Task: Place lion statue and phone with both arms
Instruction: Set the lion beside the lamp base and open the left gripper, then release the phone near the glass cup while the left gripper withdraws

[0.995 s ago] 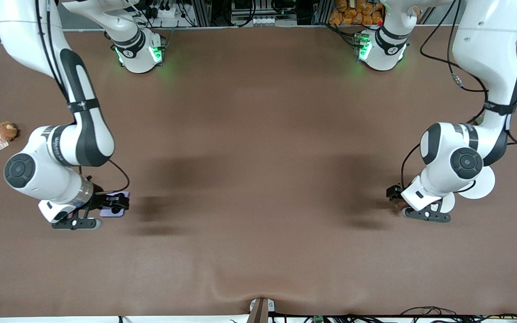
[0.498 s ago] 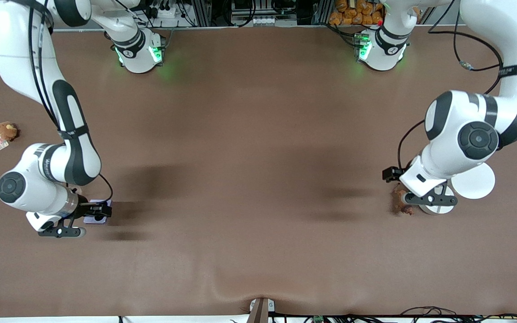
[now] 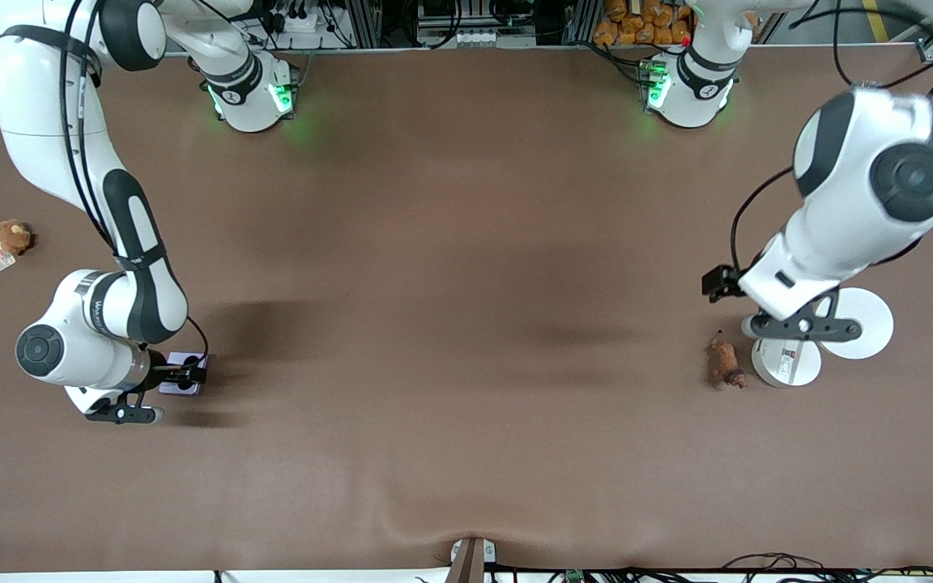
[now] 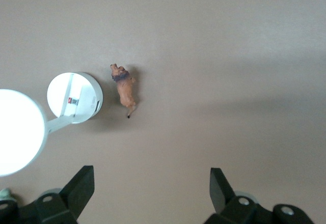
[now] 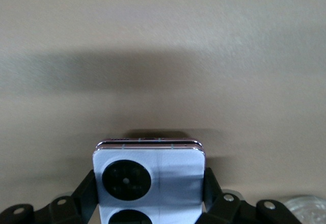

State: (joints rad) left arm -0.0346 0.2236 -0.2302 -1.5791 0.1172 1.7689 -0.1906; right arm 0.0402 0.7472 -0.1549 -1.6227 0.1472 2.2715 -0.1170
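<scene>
The lion statue (image 3: 726,361) lies on the brown table toward the left arm's end; it also shows in the left wrist view (image 4: 124,88). My left gripper (image 3: 797,326) is open and empty, up in the air over two white discs beside the lion; its fingertips (image 4: 81,182) are wide apart. My right gripper (image 3: 189,374) is shut on the lilac phone (image 3: 175,385), low over the table toward the right arm's end. In the right wrist view the phone (image 5: 148,175) sits between the fingers (image 5: 89,189) with its black camera circles up. I cannot tell if it touches the table.
A small white disc (image 3: 787,363) and a larger white disc (image 3: 862,324), joined together, lie beside the lion. A round brown plush toy with a tag (image 3: 10,237) sits near the table edge at the right arm's end.
My left gripper has risen away from the lion. My right gripper has carried the phone a little toward the right arm's end and lower.
</scene>
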